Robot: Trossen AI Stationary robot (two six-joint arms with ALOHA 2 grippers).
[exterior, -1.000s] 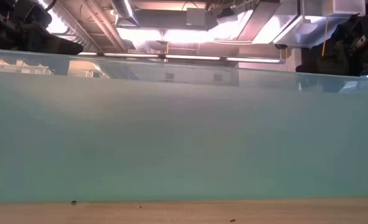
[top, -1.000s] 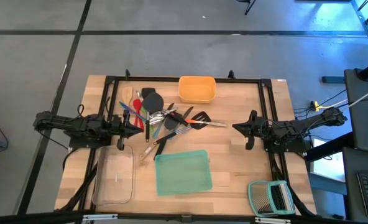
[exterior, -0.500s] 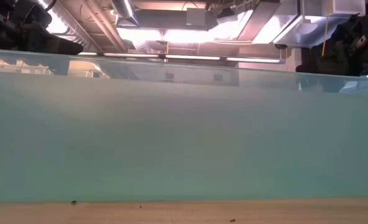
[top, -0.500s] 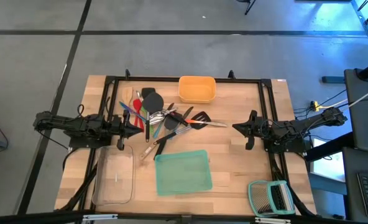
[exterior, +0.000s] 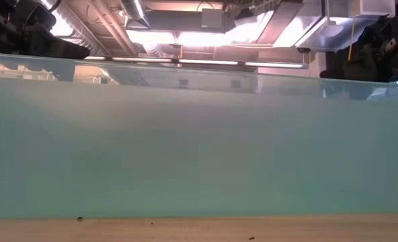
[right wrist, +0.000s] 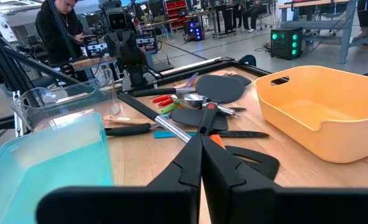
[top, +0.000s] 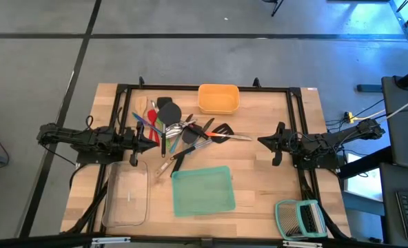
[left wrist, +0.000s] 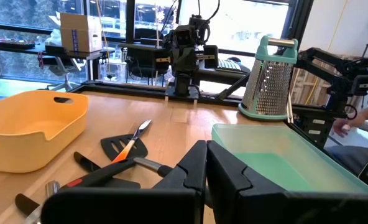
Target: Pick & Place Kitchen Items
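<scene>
My left gripper (top: 154, 142) hangs at the left edge of the table (top: 259, 172), jaws clenched on nothing. Just in front of its tips lies the heap of kitchen utensils (top: 180, 131): black spatulas, red, green and blue handles, a wooden spoon. The slotted turner (left wrist: 124, 147) lies at the heap's far edge, toward my other arm. The clear tray (top: 128, 194) sits close beside this gripper, and the teal tray (top: 201, 190) lies between my two arms. The yellow tray (top: 218, 98) stands beyond the heap, at the table's far edge. My right gripper (top: 262, 141) points at the heap from the other side, well apart from it, jaws pressed together and empty. The green-framed grater (top: 300, 218) lies near that arm's base.
</scene>
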